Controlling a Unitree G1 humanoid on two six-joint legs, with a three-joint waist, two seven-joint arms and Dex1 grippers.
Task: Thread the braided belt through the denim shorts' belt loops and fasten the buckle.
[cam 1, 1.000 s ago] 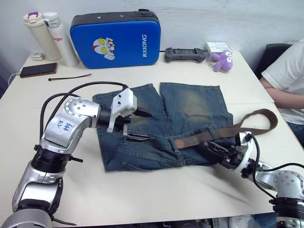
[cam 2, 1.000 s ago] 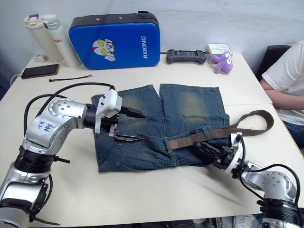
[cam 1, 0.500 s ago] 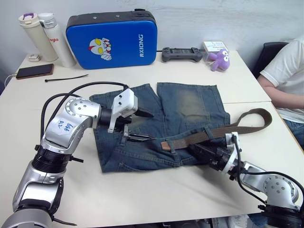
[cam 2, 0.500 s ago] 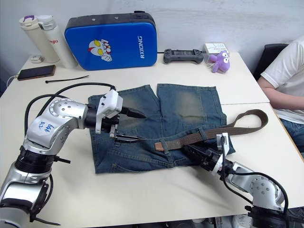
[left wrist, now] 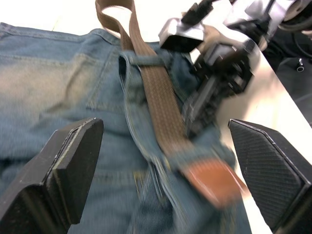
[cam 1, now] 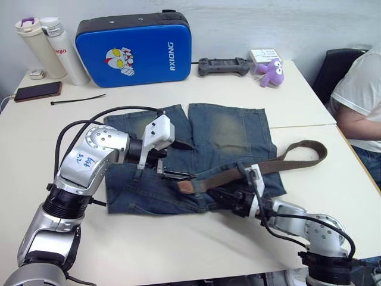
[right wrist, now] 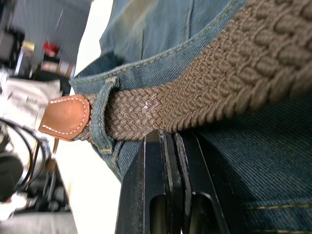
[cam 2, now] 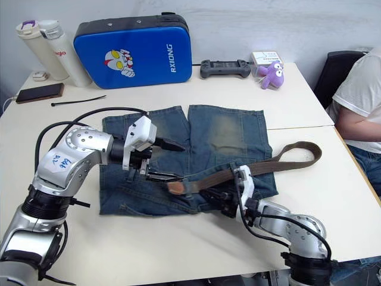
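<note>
Shorts, faded blue denim (cam 1: 232, 134), flat on white counter (cam 1: 178, 244), dark brown braided belt (cam 1: 220, 176) along waistband | left wrist: left gripper (left wrist: 161, 165) wide, poised to receive tan leather tip (left wrist: 209, 178) | right wrist: right gripper (right wrist: 173, 141) closed below strap, apparently feeding it; tip past denim belt loop (right wrist: 101, 117).

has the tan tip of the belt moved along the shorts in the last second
Yes. The belt's tan tip has slid along the denim shorts toward the left gripper.
</note>
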